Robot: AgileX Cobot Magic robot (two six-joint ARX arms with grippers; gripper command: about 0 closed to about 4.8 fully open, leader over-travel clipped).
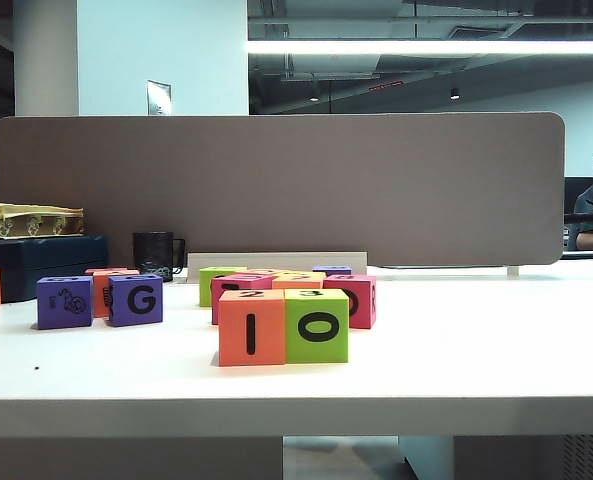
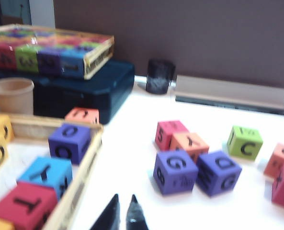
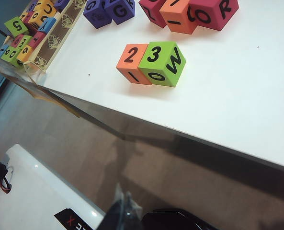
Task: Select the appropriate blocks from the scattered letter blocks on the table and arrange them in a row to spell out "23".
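Left gripper (image 2: 125,216) clenched empty, purple "G" cube (image 2: 174,171) just ahead of its jaws; right gripper (image 3: 132,218), grip unreadable, has touching orange "2" cube (image 3: 131,61) and green "3" cube (image 3: 163,63) well ahead

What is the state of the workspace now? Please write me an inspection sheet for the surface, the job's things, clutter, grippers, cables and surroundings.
Surface: white table, flat, no spill seen.
Job's things: orange cube, "2" up, touches lime green cube, "3" up; the row reads "23".
Clutter: purple "G" cube, pink "R" cube, other cubes behind; wooden tray holding cubes; black cup.
Grippers: left gripper shut, empty, over the table beside the tray; right gripper out past the table's front edge, jaws unclear.
Cables: short wires at a black part.
Surroundings: grey partition behind the table.
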